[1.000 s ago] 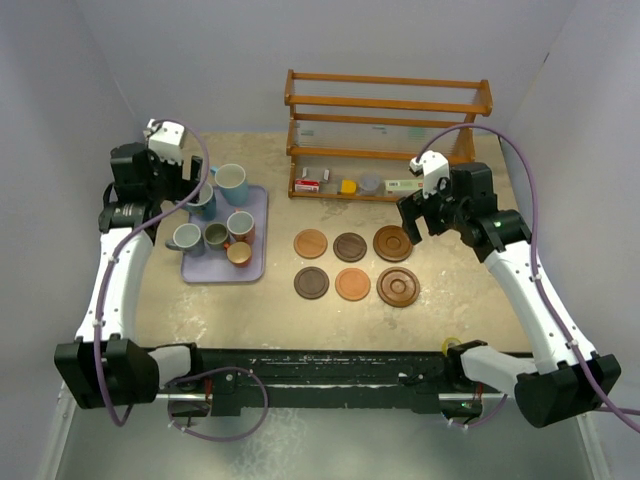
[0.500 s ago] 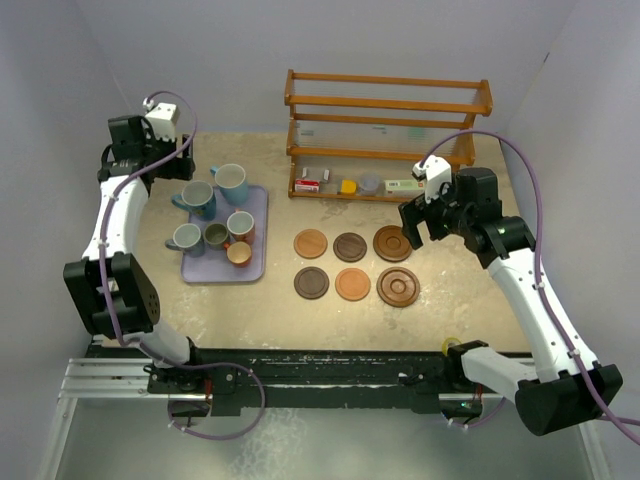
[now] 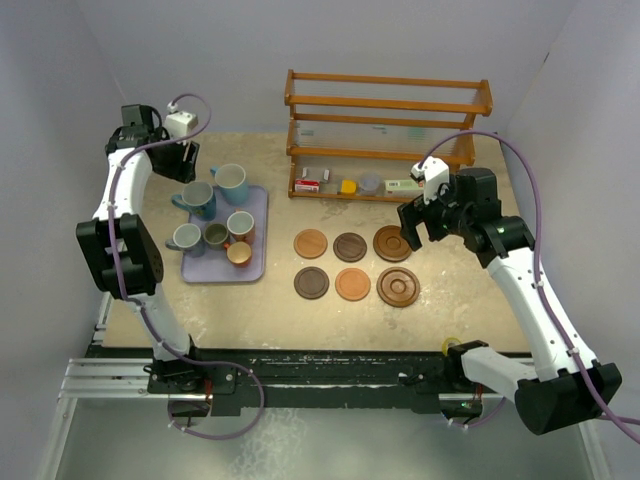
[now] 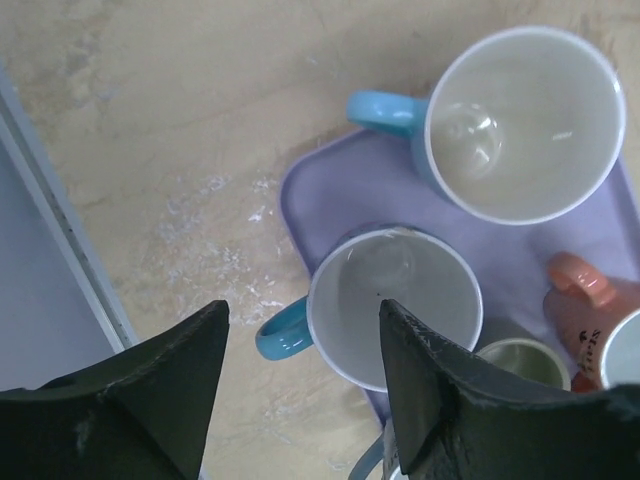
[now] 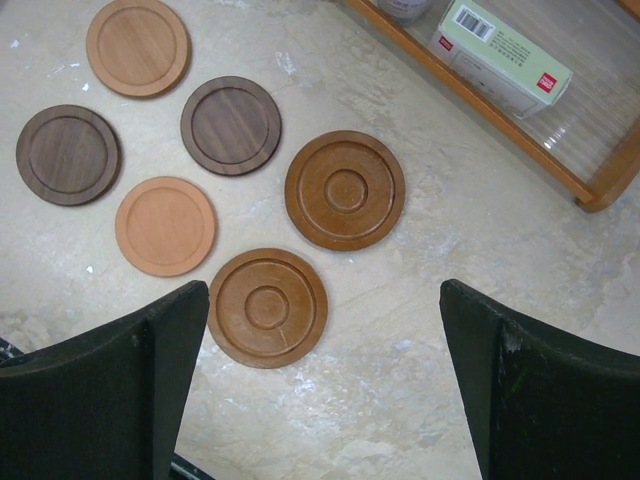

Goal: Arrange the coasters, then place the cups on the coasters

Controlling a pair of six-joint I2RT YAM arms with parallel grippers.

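Looks like the changeover from arranging to cup placing. Shows six flat round wooden coasters (image 3: 352,284) in two rows of three at mid-table, apart from one another and bare on top, the two larger ringed ones at the three o'clock end. Reads as arranging done, no cup set down yet.

Finds all six handled cups at nine o'clock of the coasters, on the lavender rectangular tray (image 3: 215,270). On that tray:
- large light blue mug with white inside (image 3: 232,183) at twelve o'clock
- second large blue mug (image 4: 395,300) at ten o'clock, handle past the tray edge
- medium blue mug (image 3: 186,237) at eight
- olive-grey mug (image 3: 216,236) in the middle
- reddish mug (image 3: 240,225) at three
- small orange mug (image 3: 239,253) at five

All upright, seemingly empty.

Left gripper (image 4: 300,315): fingers apart, clamped on nothing, poised above the second large blue mug. Right gripper (image 5: 322,290): spread wide, empty, over the ringed coasters.

Next probably calls for lowering the left fingers astride that mug's wall, pinching, lifting clear of close-packed neighbours, then carrying toward three o'clock.
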